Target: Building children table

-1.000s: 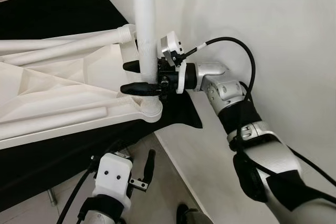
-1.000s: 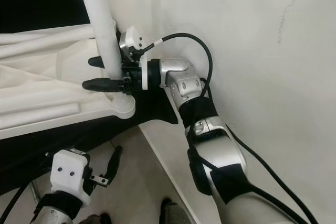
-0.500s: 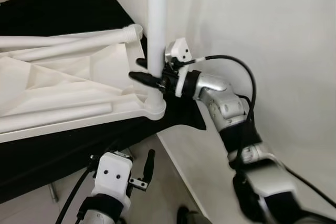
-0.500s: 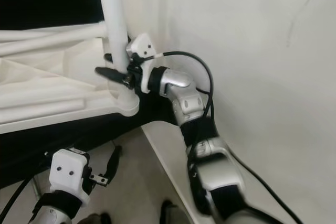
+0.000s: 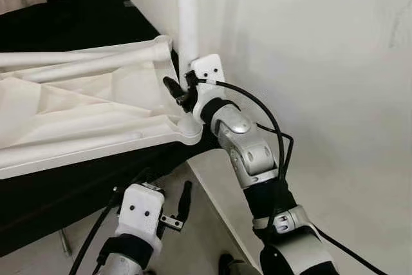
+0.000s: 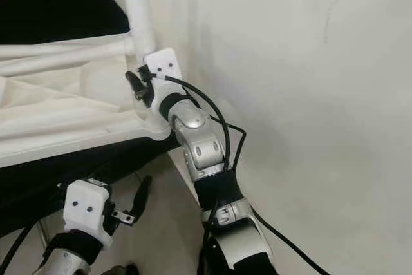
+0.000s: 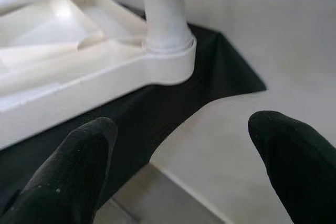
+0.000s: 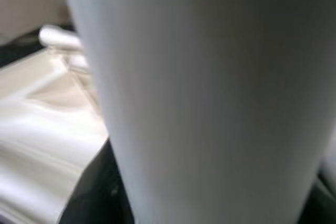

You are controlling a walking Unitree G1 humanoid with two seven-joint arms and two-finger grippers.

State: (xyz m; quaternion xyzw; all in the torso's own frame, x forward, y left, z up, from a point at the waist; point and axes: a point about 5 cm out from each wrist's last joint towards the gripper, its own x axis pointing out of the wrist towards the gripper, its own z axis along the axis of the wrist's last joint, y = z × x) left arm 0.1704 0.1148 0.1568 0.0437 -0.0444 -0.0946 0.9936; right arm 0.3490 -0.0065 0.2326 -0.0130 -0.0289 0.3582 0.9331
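Leg (image 5: 188, 24) white, upright in tabletop (image 5: 77, 114) corner.

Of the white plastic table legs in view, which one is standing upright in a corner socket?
The white tube leg held by the right gripper, standing in the upturned white tabletop's corner socket by the wall. The other white legs lie flat across the tabletop.

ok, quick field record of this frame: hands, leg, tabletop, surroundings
right hand: closed around the upright leg just above the corner socket
left hand: open, low beside the bench, holding nothing
upright leg: white tube, standing vertical in the socket
corner socket: round collar at the tabletop's corner, leg seated in it
tabletop: white, upside down on the black bench, ribs showing
spare legs: lying flat across the tabletop
black bench: against the white wall
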